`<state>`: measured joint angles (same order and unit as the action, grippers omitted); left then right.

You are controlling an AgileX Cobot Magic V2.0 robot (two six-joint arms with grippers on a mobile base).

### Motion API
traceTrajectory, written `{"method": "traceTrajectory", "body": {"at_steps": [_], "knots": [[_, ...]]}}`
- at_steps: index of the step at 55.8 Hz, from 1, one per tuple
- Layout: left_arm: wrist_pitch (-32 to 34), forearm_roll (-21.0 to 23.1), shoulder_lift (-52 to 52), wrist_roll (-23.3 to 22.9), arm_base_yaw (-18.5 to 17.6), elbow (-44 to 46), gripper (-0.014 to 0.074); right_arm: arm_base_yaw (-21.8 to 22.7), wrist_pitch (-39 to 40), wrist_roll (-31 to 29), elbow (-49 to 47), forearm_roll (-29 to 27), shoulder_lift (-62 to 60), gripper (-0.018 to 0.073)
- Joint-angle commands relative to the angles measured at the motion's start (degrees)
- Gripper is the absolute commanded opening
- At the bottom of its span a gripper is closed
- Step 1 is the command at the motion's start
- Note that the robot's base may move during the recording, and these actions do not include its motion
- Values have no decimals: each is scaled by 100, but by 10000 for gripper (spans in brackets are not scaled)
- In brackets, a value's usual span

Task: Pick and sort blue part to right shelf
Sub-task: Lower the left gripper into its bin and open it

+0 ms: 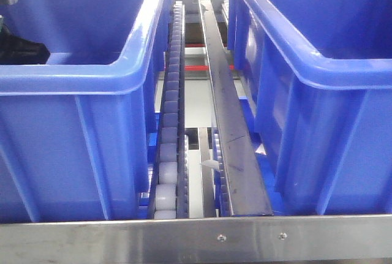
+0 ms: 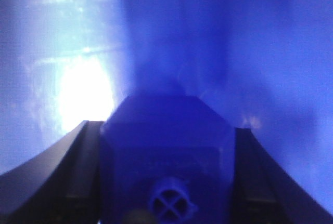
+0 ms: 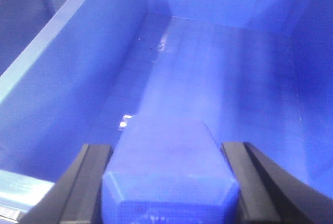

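Figure. Release stage at the right shelf, all positions given from its front rail [image 1: 122, 239].

Behind the rail's left end stands the left bin [image 1: 73, 92], and behind its right end the right bin [image 1: 343, 74]. A roller track [image 1: 168, 154] slopes down to the rail's middle, in the gap between the bins.

The left gripper [image 2: 165, 128] pinches one blue part [image 2: 166, 156] between its dark fingers [image 2: 62, 172]. That view is badly blurred, but the blue all round suggests the part is deep inside a bin. A dark shape [image 1: 21, 48] in the left bin fits this.

The right gripper [image 3: 166, 148] has its jaws pressed onto a second blue part [image 3: 169, 182]. It holds the part clear above the floor of a blue bin [image 3: 78, 78], well beyond the rail.

Hazards:
- A part let go from height could bounce or tumble against a bin wall.
- A release too near a rim could tip the part into the gap. There it would run down the rollers to the rail.
- A finger dragged against a wall during withdrawal could push a bin along the sloping rollers.
- Opening the jaws unevenly could let the part cling to one pad and come out with it.
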<state>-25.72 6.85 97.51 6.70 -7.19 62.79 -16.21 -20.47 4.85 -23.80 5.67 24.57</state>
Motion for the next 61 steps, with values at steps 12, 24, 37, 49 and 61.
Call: {"method": "traceTrajectory", "body": {"at_steps": [12,24,37,49,61], "knots": [[-243,64,-356,7,-36,392,570,9,530,-39,-184,65,24,238],[-352,64,-1084,7,-36,432,570,9,530,-39,-184,65,24,238],[-147,64,-2434,7,-36,-337,465,9,530,-39,-184,65,24,238],[366,71,-4242,7,-36,-1510,295,9,530,-39,-184,65,24,238],[550,86,-6012,7,-36,-2294,186,9,399,-9,-319,65,49,236]]}}
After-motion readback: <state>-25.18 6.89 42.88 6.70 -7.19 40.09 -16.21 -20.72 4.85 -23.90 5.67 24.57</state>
